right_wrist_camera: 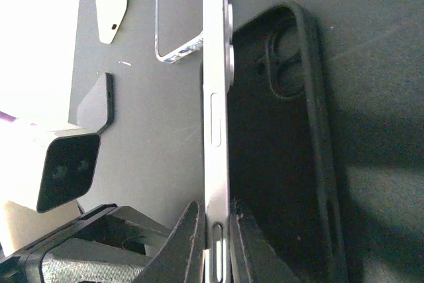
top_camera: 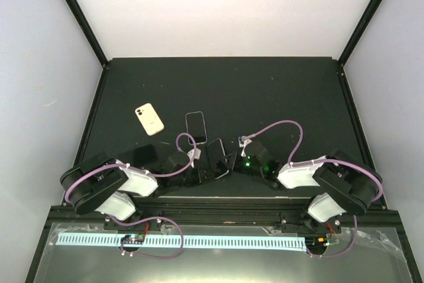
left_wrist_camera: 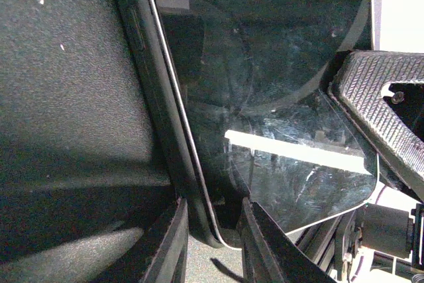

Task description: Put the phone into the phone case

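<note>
The phone (right_wrist_camera: 215,117) is stiff, slick glass and metal, fragile at the screen and probably fairly heavy, so it is best pinched across its flat faces. It stands on edge at the near middle of the table, just beside the black phone case (right_wrist_camera: 285,150). The right gripper (right_wrist_camera: 217,246) clamps one end and the left gripper (left_wrist_camera: 215,240) pinches another edge, with both arms low and reaching inward.

Clear case (top_camera: 196,126), cream case (top_camera: 149,118) beyond phone (right_wrist_camera: 216,130); far table (top_camera: 265,91) open
</note>
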Robot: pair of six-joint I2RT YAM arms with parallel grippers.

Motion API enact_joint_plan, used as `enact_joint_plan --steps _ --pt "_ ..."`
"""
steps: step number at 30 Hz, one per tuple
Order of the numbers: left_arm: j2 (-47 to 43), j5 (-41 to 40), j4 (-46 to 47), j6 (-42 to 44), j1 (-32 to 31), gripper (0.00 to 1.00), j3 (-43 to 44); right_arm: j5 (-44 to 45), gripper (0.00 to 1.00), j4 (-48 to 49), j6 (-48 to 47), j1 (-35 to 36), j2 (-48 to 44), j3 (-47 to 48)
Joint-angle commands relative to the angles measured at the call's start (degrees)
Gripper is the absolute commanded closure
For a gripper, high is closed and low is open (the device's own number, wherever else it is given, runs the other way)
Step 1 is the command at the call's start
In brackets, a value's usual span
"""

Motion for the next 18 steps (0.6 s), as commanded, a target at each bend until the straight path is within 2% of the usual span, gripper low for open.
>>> enact_joint_plan --steps 1,9,13,18 --pt "-1.21 -1.48 1.69 -0.20 -1.26 0.75 1.64 -5.05 0.97 1.01 -3.85 0.23 3.43 -1.57" --pt "-1.38 -0.54 2.73 -0.79 -1.39 0.72 0.79 -8.11 0.96 4.34 -4.35 0.16 8.06 -3.29" --pt "-2.76 -2.44 0.19 -0.51 -1.35 0.68 0.80 -9.08 0.93 4.12 -4.73 0.08 9.18 -2.29" --pt "-5.74 -5.77 -5.08 -0.50 -1.30 0.68 0.86 -6.53 0.92 1.53 -5.76 0.06 7.52 -2.49"
